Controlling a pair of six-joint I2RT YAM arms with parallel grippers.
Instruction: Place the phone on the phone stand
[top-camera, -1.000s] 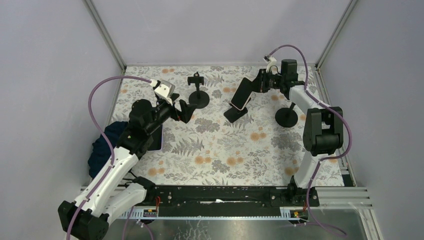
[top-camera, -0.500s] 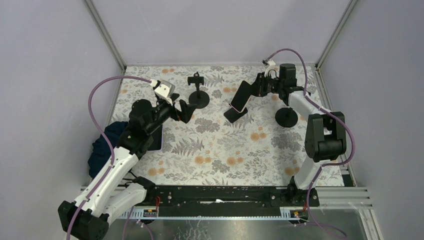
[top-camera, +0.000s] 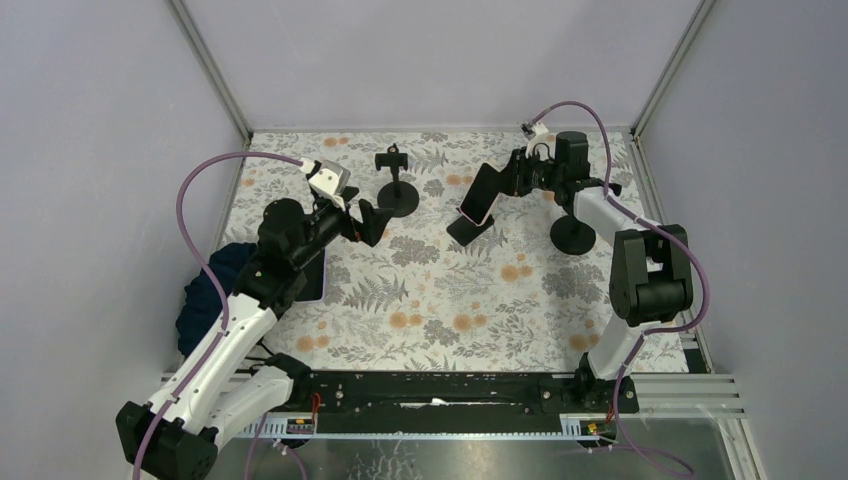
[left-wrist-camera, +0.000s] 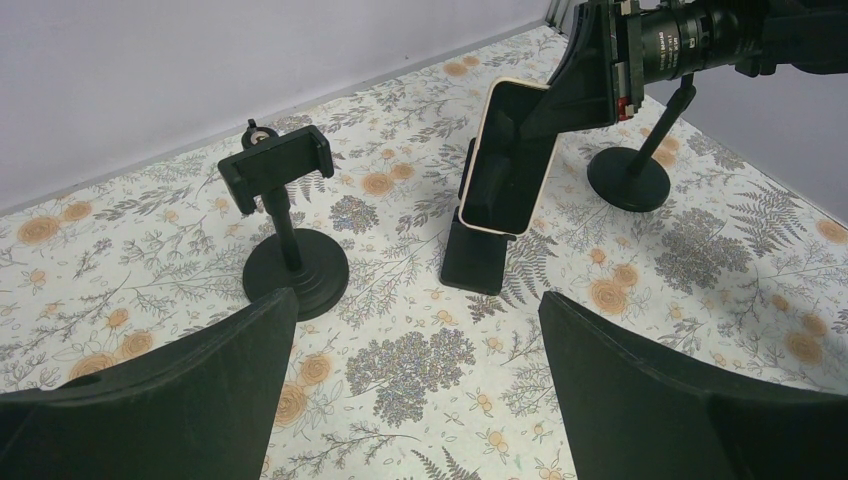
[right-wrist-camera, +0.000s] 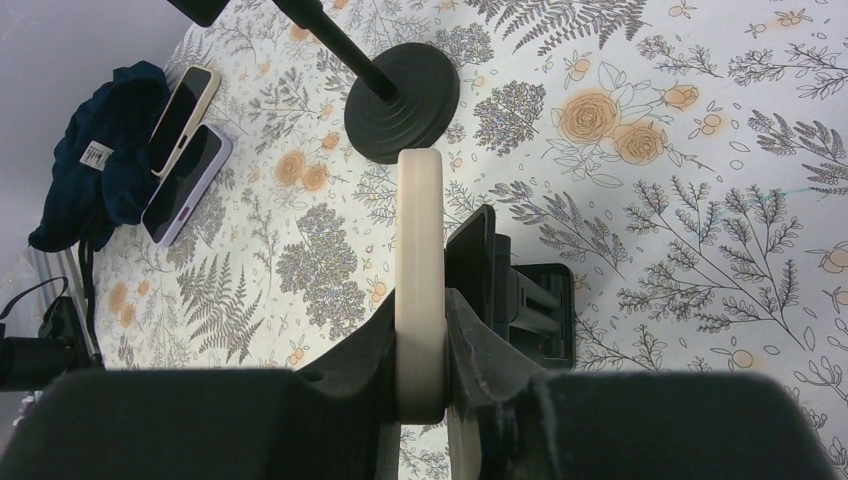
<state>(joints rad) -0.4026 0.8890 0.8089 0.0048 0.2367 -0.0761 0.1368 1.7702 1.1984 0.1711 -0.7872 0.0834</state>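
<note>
Right hand (top-camera: 498, 187) has eased a shade toward 7 o'clock since a second ago, and the phone (top-camera: 478, 195) rides down with it; the left hand hasn't budged. Now the floral desk (top-camera: 440, 300) fills the top view. At its 9 o'clock edge lies a dark blue cloth (top-camera: 205, 290) with two spare phones (right-wrist-camera: 185, 150) beside it. Left hand (left-wrist-camera: 420, 400) hangs over the 10 o'clock side, fingers spread wide, nothing between them. At 11 o'clock stands a clamp stand (left-wrist-camera: 290, 235) on a round base, upright, its clamp holding nothing. At 2 o'clock, a second round-base stand (top-camera: 574, 232), partly behind the right arm. Just off centre toward 1 o'clock sits the black block phone stand (left-wrist-camera: 478, 262). Right hand is clamped on the phone's front and back faces, seen edge-on from its wrist. The phone tilts, lower end right at the stand's top; contact, can't tell.
</note>
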